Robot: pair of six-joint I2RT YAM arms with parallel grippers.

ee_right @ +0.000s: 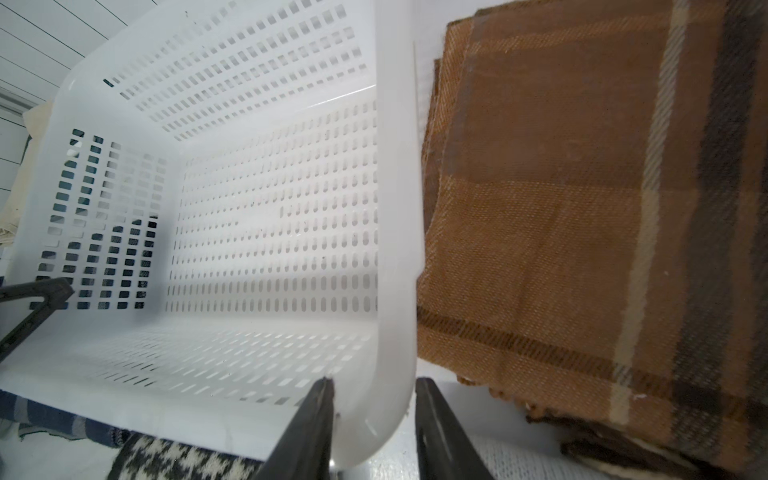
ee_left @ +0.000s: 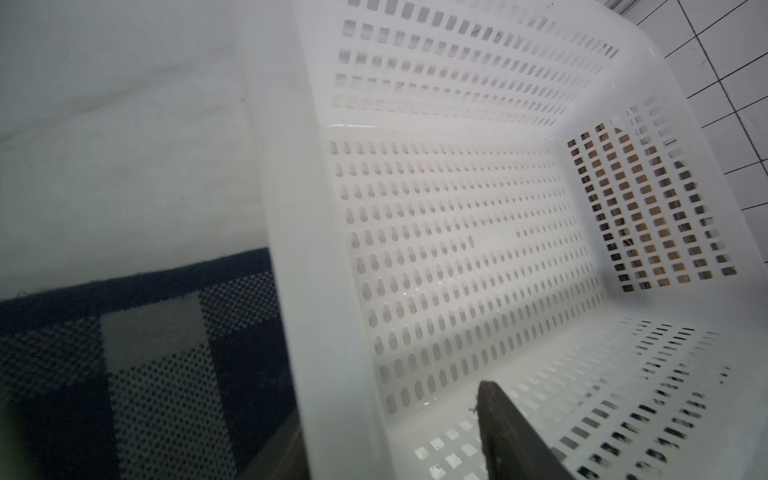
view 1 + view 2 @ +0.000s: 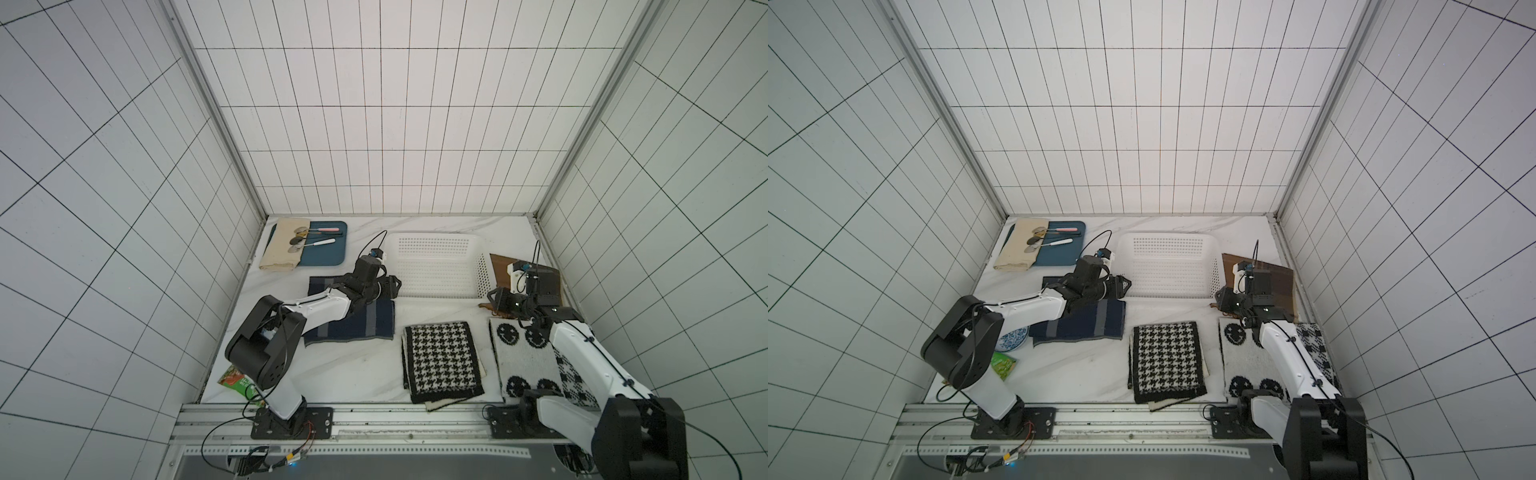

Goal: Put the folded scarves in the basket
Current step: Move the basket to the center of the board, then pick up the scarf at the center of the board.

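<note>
Basket [image 3: 434, 251] — empty, back of bench [image 3: 353, 370]; houndstooth scarf [image 3: 442, 359] lies outside, in front. Left end effector [image 3: 392, 288] and right end effector [image 1: 372, 388] spread astride its near corners — a snagged rim could drag it.

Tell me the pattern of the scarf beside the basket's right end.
Scarf: brown plaid, dark and cream stripes; clearest in right wrist view.

White tiled walls [image 3: 395, 124] with dark grout enclosed the marbled white desk [image 3: 340, 365] at nine, twelve and three o'clock.
</note>
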